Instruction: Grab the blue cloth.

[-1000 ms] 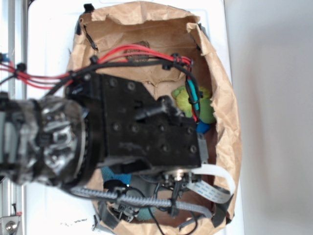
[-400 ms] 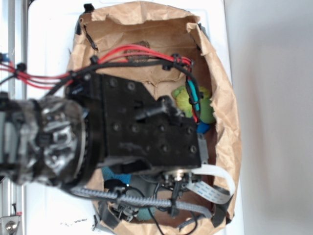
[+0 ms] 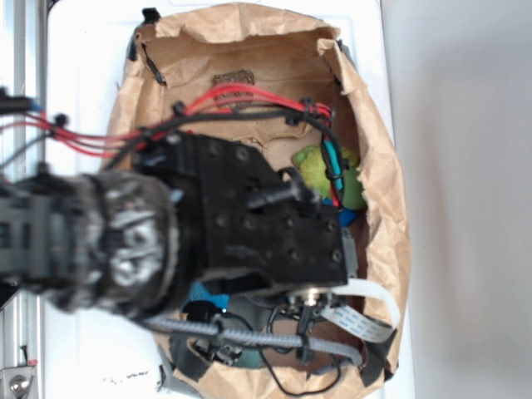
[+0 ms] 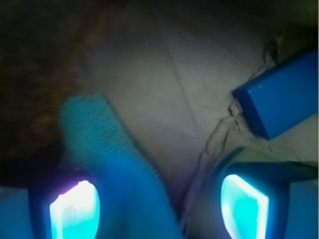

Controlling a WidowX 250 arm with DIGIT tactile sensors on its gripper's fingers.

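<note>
The blue cloth point(image 4: 117, 174) lies on the brown paper floor of the bag, a fuzzy ribbed teal strip running from the tool's lower middle up and to the left, its far end reaching past the left fingertip point(image 4: 75, 209). The tool point(image 4: 159, 206) is spread wide: its two glowing pads stand well apart, and the cloth sits between them, close against the left pad, though the blur hides whether they touch. Nothing is pinched. Ahead of the right fingertip point(image 4: 244, 204), toward the upper right, a glossy blue block point(image 4: 279, 99) rests on crumpled paper, apart from the cloth. In the exterior view the black wrist housing point(image 3: 266, 224) and the blurred arm cover most of the paper bag point(image 3: 382, 208), which lies open on the white counter point(image 3: 83, 83); only a small teal patch of cloth point(image 3: 204, 295) shows under the housing. Beyond the housing, on its right, a green soft toy point(image 3: 320, 170) lies against the bag's wall, with red cables point(image 3: 241, 91) running over the arm.
</note>
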